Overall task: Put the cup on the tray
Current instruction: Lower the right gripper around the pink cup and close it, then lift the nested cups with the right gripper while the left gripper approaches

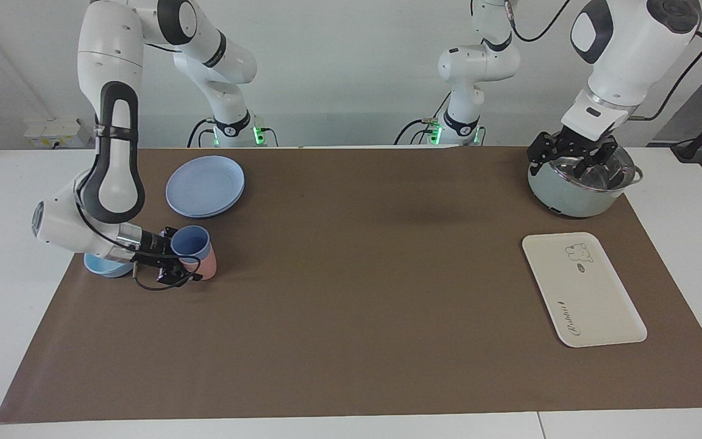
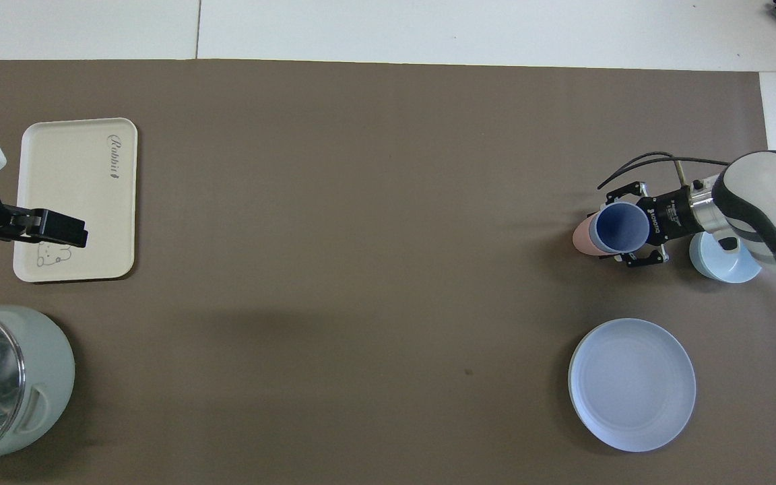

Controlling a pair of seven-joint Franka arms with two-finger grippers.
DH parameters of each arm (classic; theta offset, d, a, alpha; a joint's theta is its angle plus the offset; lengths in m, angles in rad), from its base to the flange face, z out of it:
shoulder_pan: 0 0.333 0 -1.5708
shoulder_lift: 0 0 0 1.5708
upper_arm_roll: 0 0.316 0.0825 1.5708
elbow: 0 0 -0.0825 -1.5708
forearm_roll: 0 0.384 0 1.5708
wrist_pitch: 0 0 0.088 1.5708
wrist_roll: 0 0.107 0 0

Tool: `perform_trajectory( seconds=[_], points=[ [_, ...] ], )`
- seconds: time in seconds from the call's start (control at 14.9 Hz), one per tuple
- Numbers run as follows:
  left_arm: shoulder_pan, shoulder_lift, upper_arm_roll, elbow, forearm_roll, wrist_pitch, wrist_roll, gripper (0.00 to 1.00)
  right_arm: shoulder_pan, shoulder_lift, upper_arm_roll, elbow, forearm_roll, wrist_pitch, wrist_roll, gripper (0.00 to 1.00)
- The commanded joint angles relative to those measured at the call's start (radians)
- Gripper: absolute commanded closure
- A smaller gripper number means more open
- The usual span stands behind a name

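Observation:
The periwinkle-blue cup (image 1: 191,242) stands with its mouth up, at the right arm's end of the table. My right gripper (image 1: 173,258) is closing on it, one finger on each side, low over the mat; both also show in the overhead view, the cup (image 2: 620,228) and the gripper (image 2: 632,229). Salmon-pink shows right below the blue; I cannot tell if it is part of the same cup or another cup touching it. The cream tray (image 1: 582,289) lies flat and bare at the left arm's end. My left gripper (image 1: 572,163) waits open above the tray.
A light-blue bowl (image 1: 106,267) sits under the right arm's wrist. A round blue plate (image 1: 205,186) lies nearer to the robots than the cup. A pale green pot (image 1: 582,192) stands nearer to the robots than the tray. A brown mat (image 1: 357,274) covers the table.

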Motion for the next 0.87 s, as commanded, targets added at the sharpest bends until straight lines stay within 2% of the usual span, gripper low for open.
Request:
perform_trajectory(
  seconds=[0.0,0.2,0.4,0.67,0.8],
  points=[
    [-0.005,-0.035,0.001,-0.045,0.005,0.029,-0.011,0.0,0.025,-0.062,0.005,-0.048,0.031,-0.014,-0.02,1.0],
    [-0.005,-0.035,0.0,-0.05,0.005,0.029,-0.015,0.0,0.099,-0.142,0.005,-0.065,0.031,-0.02,0.012,1.0],
    [-0.008,-0.035,-0.005,-0.05,-0.008,0.047,-0.063,0.0,0.204,-0.2,0.005,-0.064,0.031,-0.02,0.153,1.0],
    [-0.112,-0.035,-0.006,-0.05,-0.14,0.079,-0.335,0.0,0.333,-0.234,0.005,-0.025,0.031,-0.003,0.365,1.0],
    [-0.187,-0.035,-0.006,-0.048,-0.163,0.112,-0.48,0.0,0.375,-0.236,0.006,0.013,0.031,-0.002,0.466,1.0]
  ],
)
